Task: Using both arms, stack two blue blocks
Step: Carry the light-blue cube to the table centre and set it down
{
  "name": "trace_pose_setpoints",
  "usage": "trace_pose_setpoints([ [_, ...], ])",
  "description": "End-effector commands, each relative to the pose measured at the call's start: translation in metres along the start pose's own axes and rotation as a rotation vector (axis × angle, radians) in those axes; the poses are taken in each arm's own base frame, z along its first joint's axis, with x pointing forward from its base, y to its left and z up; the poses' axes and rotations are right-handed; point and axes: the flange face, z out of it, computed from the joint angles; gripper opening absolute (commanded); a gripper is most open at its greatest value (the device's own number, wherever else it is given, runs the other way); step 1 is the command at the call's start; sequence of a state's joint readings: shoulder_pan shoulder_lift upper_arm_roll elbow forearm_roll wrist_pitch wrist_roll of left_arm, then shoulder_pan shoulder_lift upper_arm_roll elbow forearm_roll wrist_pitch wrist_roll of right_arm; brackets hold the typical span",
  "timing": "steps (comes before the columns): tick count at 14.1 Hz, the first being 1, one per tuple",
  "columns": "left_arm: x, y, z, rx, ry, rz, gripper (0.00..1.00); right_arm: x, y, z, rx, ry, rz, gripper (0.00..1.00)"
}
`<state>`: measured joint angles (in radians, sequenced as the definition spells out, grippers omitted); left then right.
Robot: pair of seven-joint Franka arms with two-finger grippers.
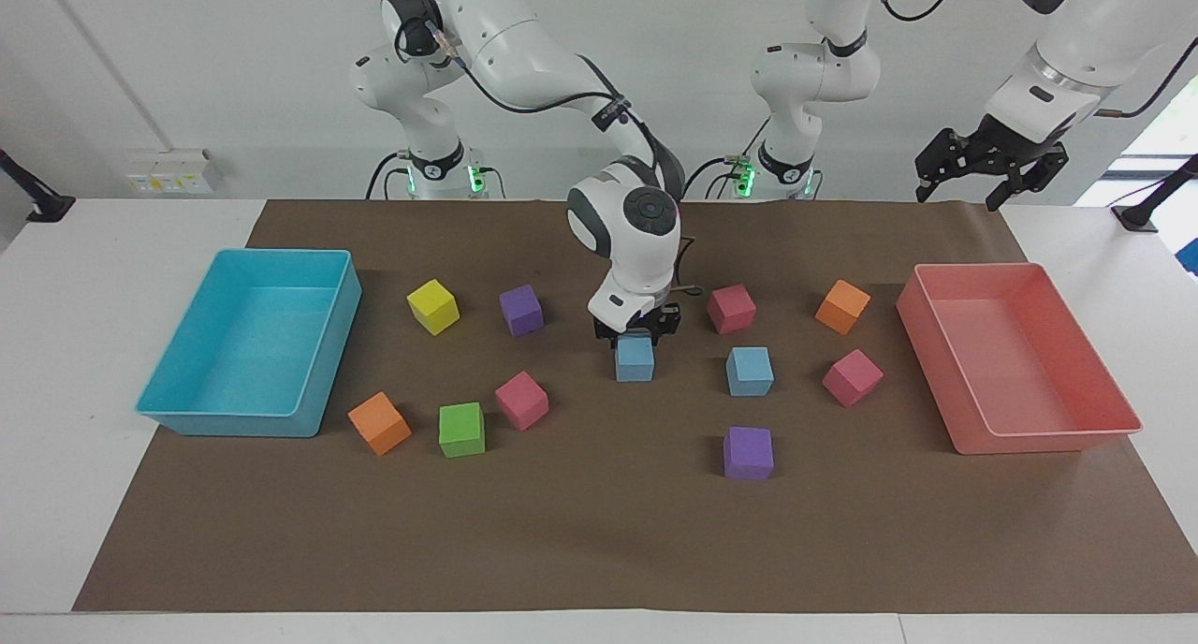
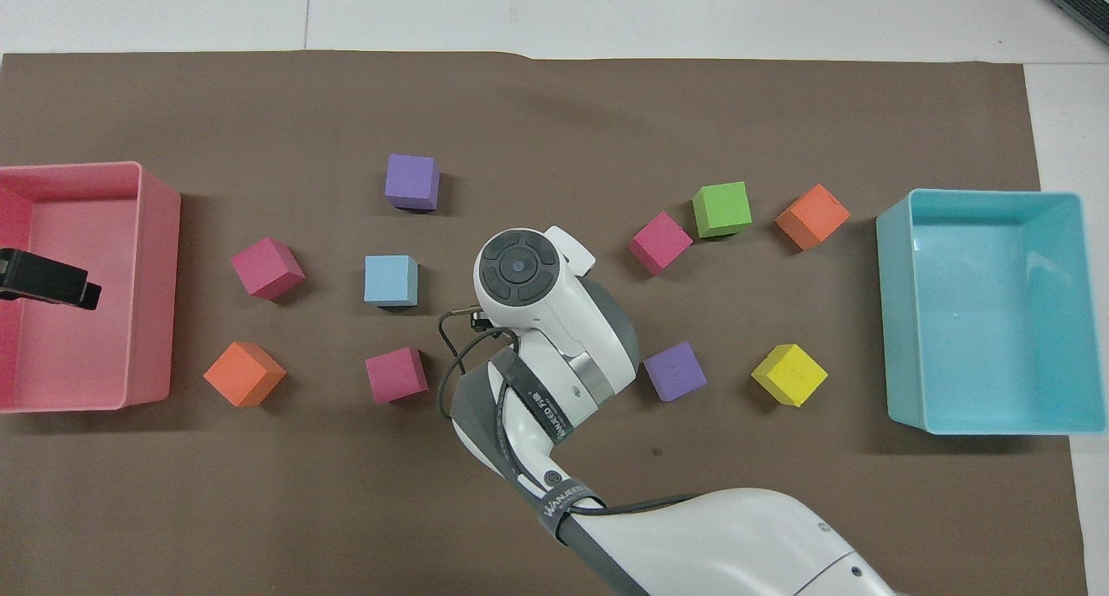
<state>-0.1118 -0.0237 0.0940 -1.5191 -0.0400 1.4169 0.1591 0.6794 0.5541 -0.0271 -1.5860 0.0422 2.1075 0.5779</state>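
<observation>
One blue block (image 1: 635, 360) sits between the fingers of my right gripper (image 1: 636, 337), which is opening around its top half at the middle of the brown mat. I cannot tell whether the block still touches the mat. In the overhead view the right arm's wrist (image 2: 518, 267) hides this block and the gripper. The second blue block (image 1: 750, 371) (image 2: 391, 280) lies on the mat beside it, toward the left arm's end. My left gripper (image 1: 992, 167) (image 2: 48, 280) waits open and empty, high over the pink tray.
A pink tray (image 1: 1029, 438) stands at the left arm's end and a turquoise tray (image 1: 234, 424) at the right arm's end. A pink cube (image 1: 731, 308), a purple cube (image 1: 749, 452) and another purple cube (image 1: 521, 309) lie near the blue blocks. Other coloured cubes lie around.
</observation>
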Motion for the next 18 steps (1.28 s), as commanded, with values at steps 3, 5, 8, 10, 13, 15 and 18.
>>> trace_pose_setpoints([
  [3, -0.008, 0.0, -0.002, -0.006, 0.004, -0.004, 1.0, 0.003, 0.014, -0.042, 0.052, 0.042, 0.01, 1.0],
  [5, -0.007, 0.0, -0.002, -0.006, 0.003, -0.004, 1.0, 0.008, 0.023, -0.058, 0.068, 0.063, 0.029, 1.0],
  [8, -0.007, 0.0, -0.002, -0.006, 0.003, -0.003, 1.0, 0.016, 0.046, -0.09, 0.09, 0.098, 0.06, 1.0],
  [10, -0.007, 0.0, -0.002, -0.006, 0.003, -0.004, 1.0, 0.024, 0.076, -0.112, 0.101, 0.11, 0.102, 1.0],
  [13, -0.008, 0.0, -0.002, -0.006, 0.004, -0.004, 1.0, 0.035, 0.105, -0.114, 0.188, 0.044, 0.186, 1.0],
  [15, -0.007, 0.0, -0.002, -0.006, 0.003, -0.004, 1.0, 0.039, 0.122, -0.108, 0.237, 0.013, 0.187, 1.0],
  [18, -0.008, -0.001, -0.002, -0.007, 0.0, -0.006, 1.0, 0.036, 0.144, -0.094, 0.391, -0.05, 0.239, 1.0],
])
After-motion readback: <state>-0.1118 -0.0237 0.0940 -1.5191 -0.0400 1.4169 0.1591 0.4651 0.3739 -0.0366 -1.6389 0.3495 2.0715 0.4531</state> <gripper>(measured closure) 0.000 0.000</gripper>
